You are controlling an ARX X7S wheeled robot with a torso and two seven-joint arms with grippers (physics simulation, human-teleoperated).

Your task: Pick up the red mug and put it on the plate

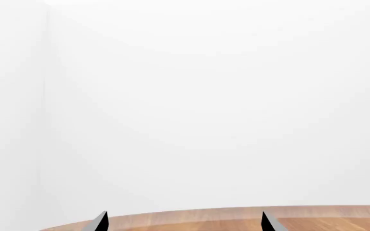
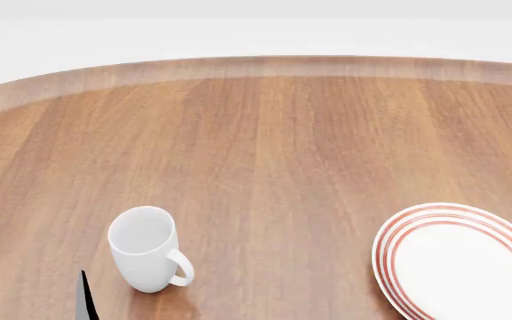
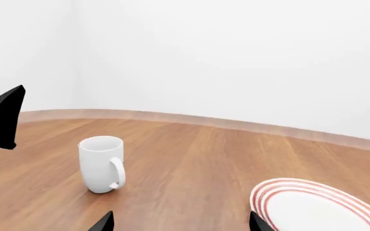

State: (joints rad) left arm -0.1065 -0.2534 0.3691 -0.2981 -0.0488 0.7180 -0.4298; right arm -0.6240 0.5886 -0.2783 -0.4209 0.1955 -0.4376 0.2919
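The red mug is in none of my views, so I cannot say where it stands, and nothing of the task is done as far as I can tell. Going from the left across the head view: my left gripper [image 2: 32,297] shows only as two dark fingertips set apart, with nothing between them, low over the wooden table [image 2: 274,147]. Just beside it stands the plain white mug [image 2: 147,249], upright, handle toward the plate. Well apart on the right lies the plate [image 2: 456,263], bare. My right gripper [image 3: 179,222] is likewise spread and empty in its wrist view. Finding, grasping, carrying and placing all remain.
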